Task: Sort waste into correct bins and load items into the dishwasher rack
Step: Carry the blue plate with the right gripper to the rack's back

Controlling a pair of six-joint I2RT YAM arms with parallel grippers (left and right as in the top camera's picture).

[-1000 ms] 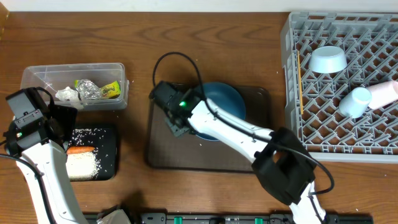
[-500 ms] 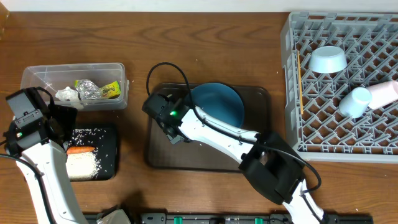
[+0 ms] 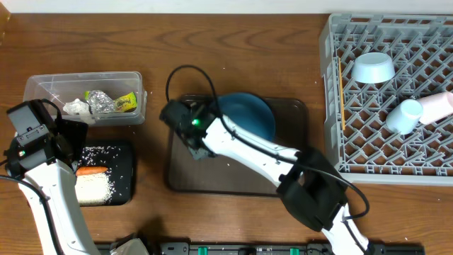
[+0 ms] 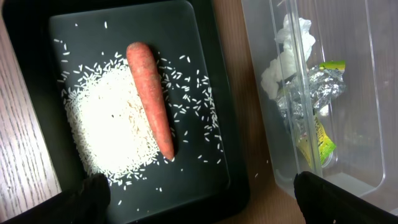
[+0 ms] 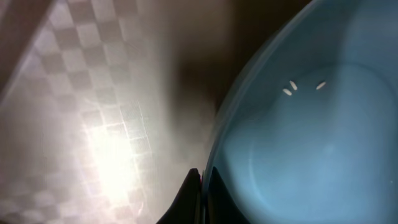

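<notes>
Right gripper (image 5: pixel 200 186) pinched shut on the bowl (image 5: pixel 298 143) rim. Only the wrist view showed stray grains (image 5: pixel 289 89) inside, ahead of the fingers. Left gripper (image 4: pixel 199 190) fingers were wide apart, with carrot (image 4: pixel 151 99) and rice (image 4: pixel 118 130) ahead between them on the black tray (image 4: pixel 81 37).
</notes>
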